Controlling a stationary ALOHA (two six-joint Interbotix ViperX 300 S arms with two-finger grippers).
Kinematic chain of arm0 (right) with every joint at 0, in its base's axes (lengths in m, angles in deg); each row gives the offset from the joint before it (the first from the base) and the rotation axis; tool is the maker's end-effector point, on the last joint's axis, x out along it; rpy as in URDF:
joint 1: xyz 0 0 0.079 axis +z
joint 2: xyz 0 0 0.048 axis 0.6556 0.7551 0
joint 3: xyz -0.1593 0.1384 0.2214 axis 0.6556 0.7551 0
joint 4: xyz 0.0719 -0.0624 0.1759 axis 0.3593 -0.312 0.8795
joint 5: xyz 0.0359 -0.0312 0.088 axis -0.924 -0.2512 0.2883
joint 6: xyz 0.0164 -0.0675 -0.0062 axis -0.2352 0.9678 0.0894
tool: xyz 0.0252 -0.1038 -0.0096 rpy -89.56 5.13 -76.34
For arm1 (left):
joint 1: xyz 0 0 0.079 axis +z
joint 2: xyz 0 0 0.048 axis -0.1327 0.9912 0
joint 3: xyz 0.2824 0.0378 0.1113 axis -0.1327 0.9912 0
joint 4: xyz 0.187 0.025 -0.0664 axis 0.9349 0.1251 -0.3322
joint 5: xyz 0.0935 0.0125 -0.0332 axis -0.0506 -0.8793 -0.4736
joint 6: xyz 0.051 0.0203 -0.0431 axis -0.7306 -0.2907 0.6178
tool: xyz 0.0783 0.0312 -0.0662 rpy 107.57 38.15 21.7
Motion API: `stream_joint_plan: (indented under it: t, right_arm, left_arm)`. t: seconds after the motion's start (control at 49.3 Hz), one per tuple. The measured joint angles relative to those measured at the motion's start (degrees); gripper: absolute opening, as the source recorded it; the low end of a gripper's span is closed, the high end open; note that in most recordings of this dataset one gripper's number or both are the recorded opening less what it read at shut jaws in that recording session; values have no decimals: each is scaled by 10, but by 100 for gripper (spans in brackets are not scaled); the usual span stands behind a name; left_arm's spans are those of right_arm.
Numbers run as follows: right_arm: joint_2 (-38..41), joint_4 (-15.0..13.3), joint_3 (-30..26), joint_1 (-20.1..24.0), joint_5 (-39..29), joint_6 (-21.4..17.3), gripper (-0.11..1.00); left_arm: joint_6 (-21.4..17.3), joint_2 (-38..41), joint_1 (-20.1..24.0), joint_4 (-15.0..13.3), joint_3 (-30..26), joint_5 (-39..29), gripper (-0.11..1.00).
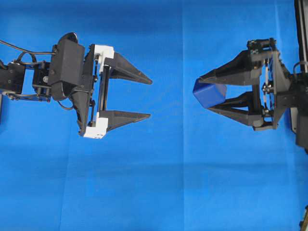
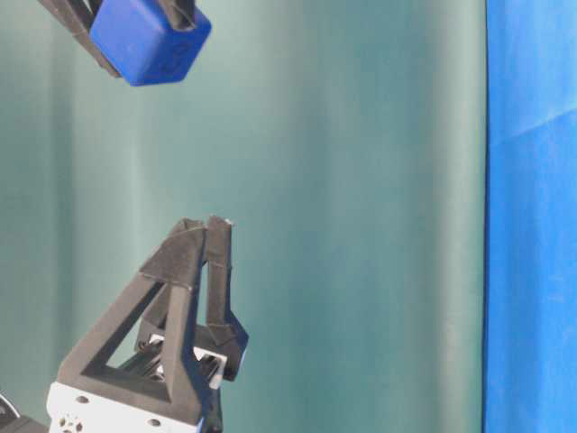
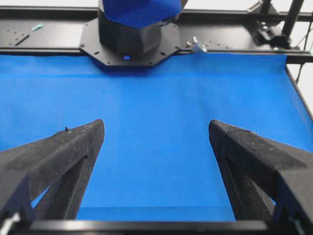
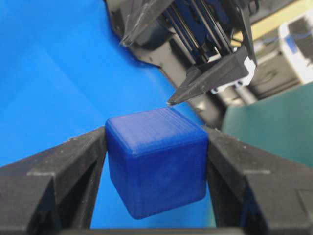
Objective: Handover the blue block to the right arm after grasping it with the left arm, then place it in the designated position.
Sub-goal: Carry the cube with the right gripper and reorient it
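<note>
Your right claw [image 1: 204,91] pinches the blue block [image 1: 210,93]; your left claw [image 1: 149,98] gapes wide, empty. Keep that pinch firm and lower gently.

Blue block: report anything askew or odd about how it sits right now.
The blue block sits tilted between the right gripper fingers, one corner pointing down, above the cloth. Otherwise nothing stands out; the left gripper is open and empty.

Left arm [image 1: 29,77] runs off the overhead left edge, right arm [image 1: 293,91] off the right. At table level we get the left gripper low in frame and the blue block [image 2: 149,38] corner-cropped at top, its end effector mostly out of frame. Right wrist background [image 4: 274,54] is the blue cloth, the left gripper and a green backdrop.
</note>
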Motion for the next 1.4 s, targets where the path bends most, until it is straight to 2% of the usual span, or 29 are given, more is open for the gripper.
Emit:
stream_joint_plan:
  t: [0.101,0.345,0.507,0.588,0.771,1.4]
  right_arm:
    - [-6,6,0,-1,0,-72,52]
    - [-11,10,0,0,-3,-273,52]
    - [-12,10,0,0,-14,-370,52]
    - [-12,10,0,0,-25,-403,52]
    - [-12,10,0,-1,-34,-437,52]
    - [-12,10,0,0,-35,-437,52]
  left_arm:
    - [-1,0,0,1,0,-1,92]
    - [-1,-1,0,0,0,-1,92]
    - [-2,-1,0,0,0,-1,92]
    - [-2,-1,0,0,0,0,92]
    - [-2,-1,0,0,0,-1,92]
    - [-1,0,0,0,0,0,92]
